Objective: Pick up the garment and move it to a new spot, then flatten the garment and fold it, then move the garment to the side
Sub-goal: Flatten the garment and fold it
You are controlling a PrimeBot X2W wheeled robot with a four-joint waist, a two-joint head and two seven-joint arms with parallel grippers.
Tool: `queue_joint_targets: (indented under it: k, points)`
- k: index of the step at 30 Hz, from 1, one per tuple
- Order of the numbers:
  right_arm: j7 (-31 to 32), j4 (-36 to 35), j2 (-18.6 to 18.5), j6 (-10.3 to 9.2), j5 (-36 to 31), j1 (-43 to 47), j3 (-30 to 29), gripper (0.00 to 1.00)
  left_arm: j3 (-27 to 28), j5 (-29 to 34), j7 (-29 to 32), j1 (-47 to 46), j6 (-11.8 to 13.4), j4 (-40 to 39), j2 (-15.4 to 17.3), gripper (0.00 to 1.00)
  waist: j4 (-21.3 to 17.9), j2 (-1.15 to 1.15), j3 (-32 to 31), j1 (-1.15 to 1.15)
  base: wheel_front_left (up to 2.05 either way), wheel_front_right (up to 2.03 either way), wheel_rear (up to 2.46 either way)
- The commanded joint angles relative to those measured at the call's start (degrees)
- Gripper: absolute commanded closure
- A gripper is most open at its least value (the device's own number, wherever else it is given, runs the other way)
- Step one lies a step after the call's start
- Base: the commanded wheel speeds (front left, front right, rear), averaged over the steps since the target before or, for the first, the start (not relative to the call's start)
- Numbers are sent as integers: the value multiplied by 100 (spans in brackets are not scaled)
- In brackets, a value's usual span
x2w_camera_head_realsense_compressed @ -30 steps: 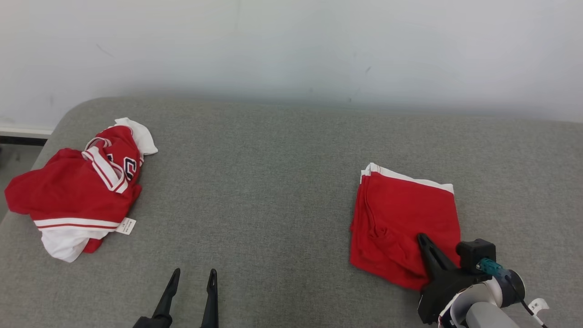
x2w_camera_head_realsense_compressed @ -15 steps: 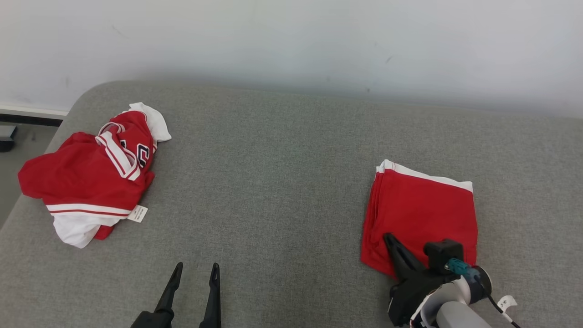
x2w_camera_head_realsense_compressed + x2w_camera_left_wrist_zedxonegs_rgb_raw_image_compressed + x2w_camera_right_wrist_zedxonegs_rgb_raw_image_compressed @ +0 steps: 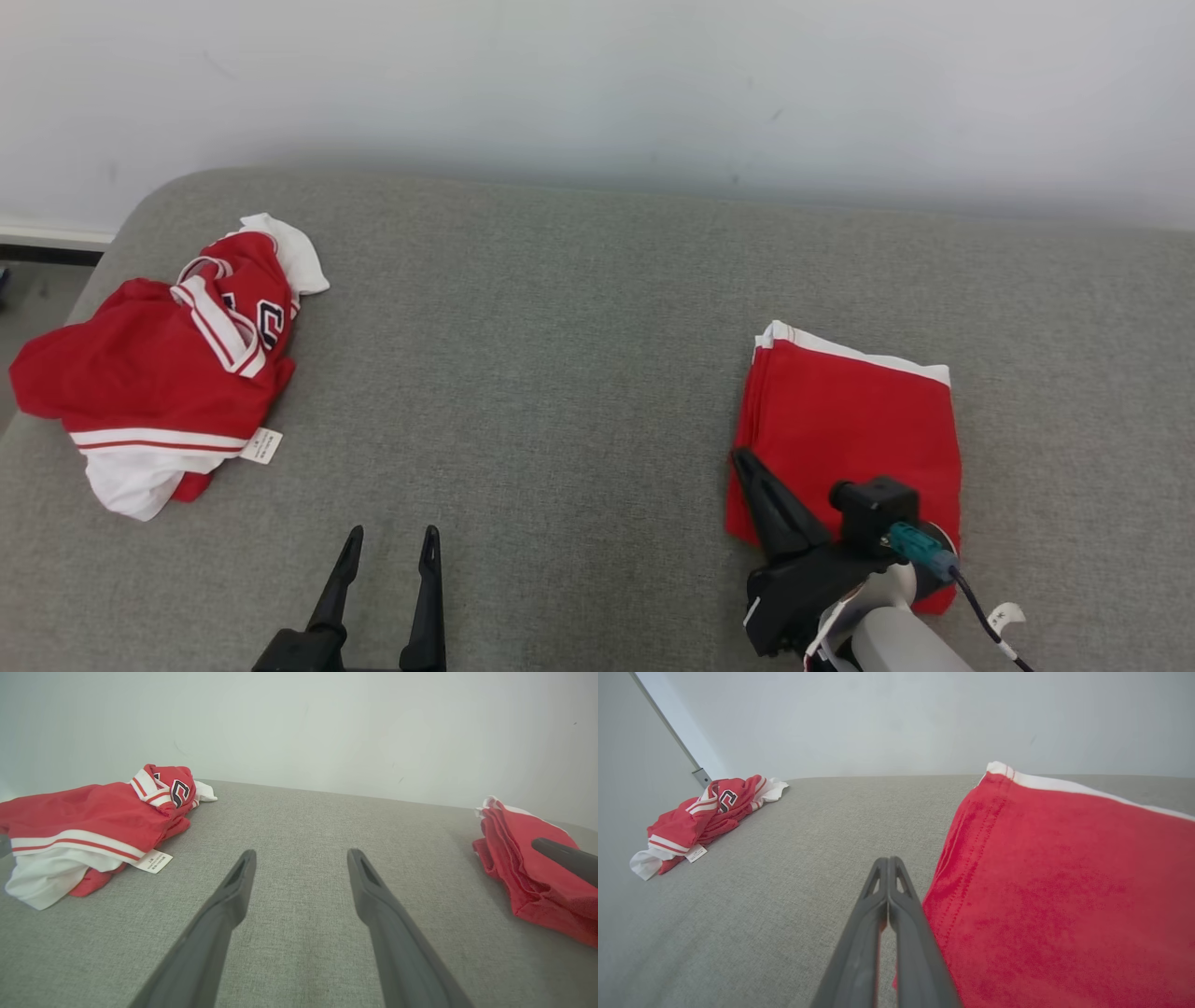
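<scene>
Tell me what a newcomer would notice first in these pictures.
Two patches of bright red stand out on the grey upholstered surface: a neatly folded garment with a white edge on the right, and a crumpled red-and-white jersey heaped at the far left. Next come the dark jaws: the right pair shut beside the folded garment's left edge, the left pair open over bare fabric near the front.

Folded garment point(image 3: 850, 420): red cloth, looked soft, fuzzy, matt. Crumpled garment point(image 3: 154, 373): smoother red-and-white cloth. Padded surface point(image 3: 560, 373): grey coarse-woven fabric, matt. Left gripper point(image 3: 301, 854), right gripper point(image 3: 888, 861): fingers looked dark matt plastic. Wall point(image 3: 597, 75) was smooth, matt.
</scene>
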Motion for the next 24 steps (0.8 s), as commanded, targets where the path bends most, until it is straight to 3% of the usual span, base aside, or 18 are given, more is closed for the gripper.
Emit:
queue_joint_targets:
  k: [1,16,24]
  points:
    - [-7,-169,-14,-14,-72,120,-86,100,19,-1,-13,57,19,-32,1,0,-80,0,-28,0,0,0,0]
    - [-7,-1710,-186,-14,-433,886,-1568,100,216,99,-13,133,44,-169,0,0,-704,0,-192,0,0,0,0]
    - [-7,-2209,-53,-14,-564,1582,-2367,100,293,140,-13,222,11,-216,0,0,-863,0,-285,0,0,0,0]
